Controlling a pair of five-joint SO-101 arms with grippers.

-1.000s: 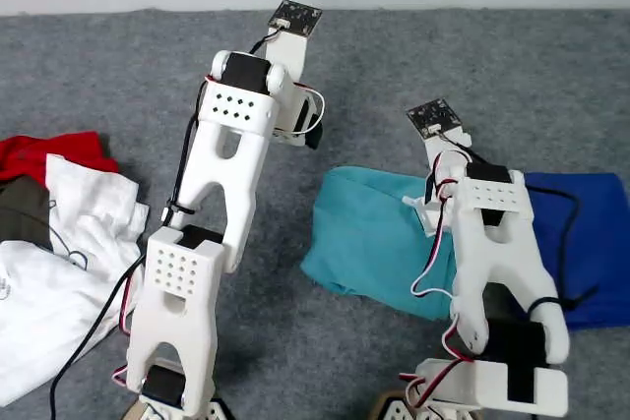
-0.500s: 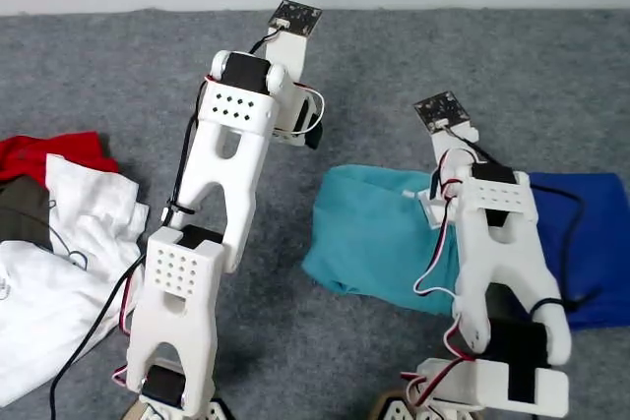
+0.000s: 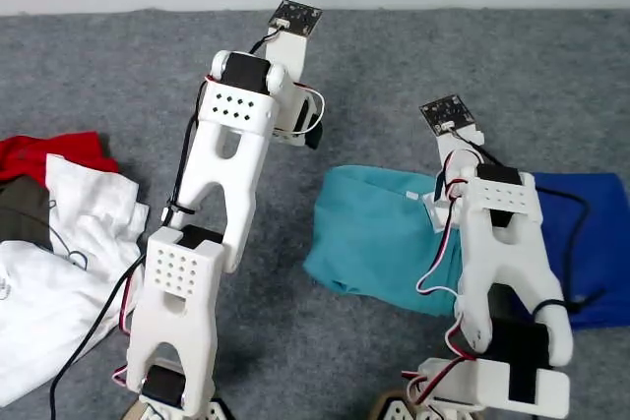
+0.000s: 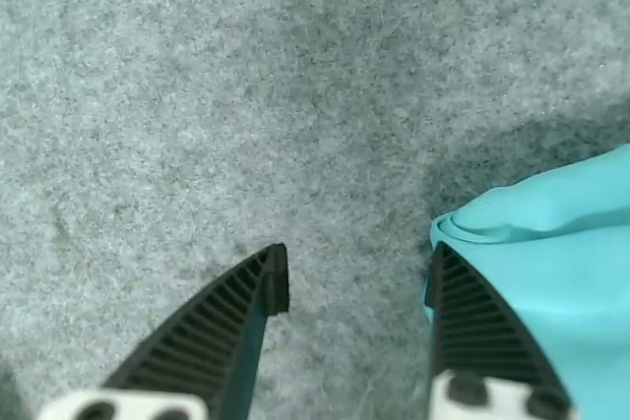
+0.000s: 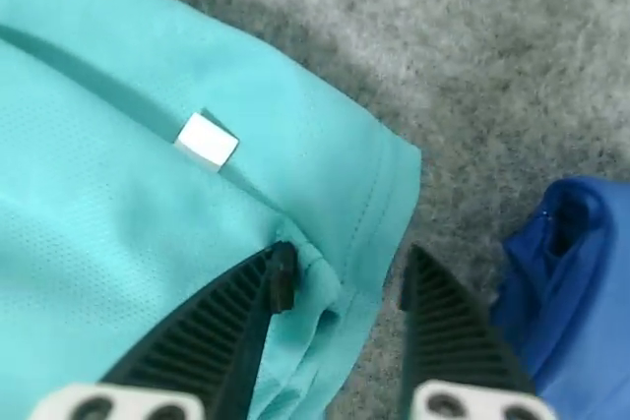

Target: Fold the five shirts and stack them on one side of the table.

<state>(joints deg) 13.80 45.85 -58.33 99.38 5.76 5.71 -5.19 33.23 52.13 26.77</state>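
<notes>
Teal shirt [image 3: 374,238] is lying loosely folded at centre right, blue shirt [image 3: 591,243] lying beside it at right edge. White shirt [image 3: 59,272], red shirt [image 3: 39,152] and dark shirt [image 3: 22,211] are lying crumpled together at left edge.

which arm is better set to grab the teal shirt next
Right, probably. The right gripper is open, straddling an edge of the teal shirt; the left gripper is open over the grey table cover beside it.

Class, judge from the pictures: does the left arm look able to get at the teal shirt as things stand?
Probably yes: the left gripper has its fingers open at the edge of the teal shirt, with nothing lying between.
</notes>
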